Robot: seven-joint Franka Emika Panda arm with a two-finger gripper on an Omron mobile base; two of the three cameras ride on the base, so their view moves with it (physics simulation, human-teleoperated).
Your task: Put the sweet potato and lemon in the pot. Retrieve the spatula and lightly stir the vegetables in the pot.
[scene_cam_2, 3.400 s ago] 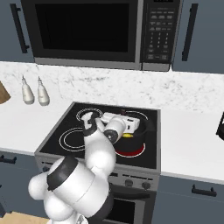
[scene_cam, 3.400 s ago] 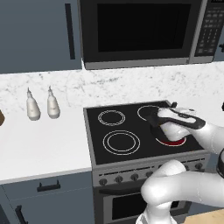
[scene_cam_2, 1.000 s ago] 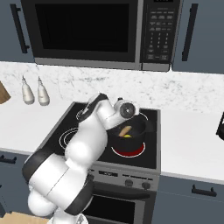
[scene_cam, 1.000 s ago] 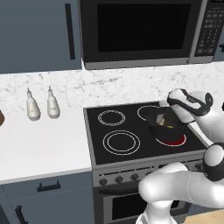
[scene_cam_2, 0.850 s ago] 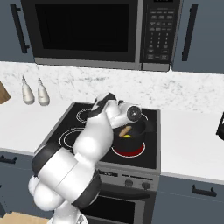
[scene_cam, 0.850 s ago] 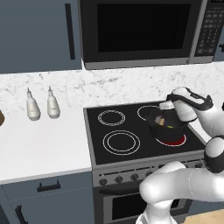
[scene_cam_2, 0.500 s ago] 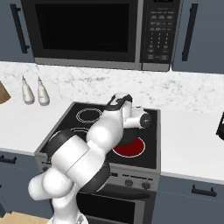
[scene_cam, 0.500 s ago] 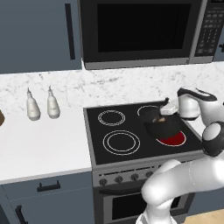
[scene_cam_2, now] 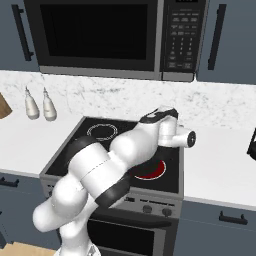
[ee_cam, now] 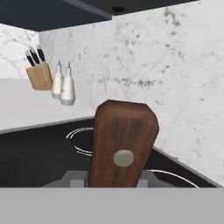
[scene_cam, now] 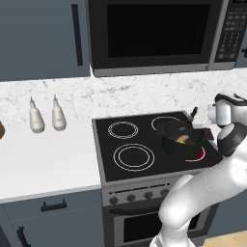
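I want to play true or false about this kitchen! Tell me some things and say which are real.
1. The round dark grey pot sits on the black stove top. True.
2. The pot is empty. False: something yellow and orange lies inside it.
3. The gripper holds the reddish-brown spatula handle. True.
4. The two white bottles stand on the stove. False: they stand on the white counter, by the wall.
5. A red glow shows beside the pot. True.

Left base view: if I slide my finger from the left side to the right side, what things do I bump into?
Two white bottles on the pale counter → black stovetop rings → short dark pot holding yellow and orange food → white robot arm.
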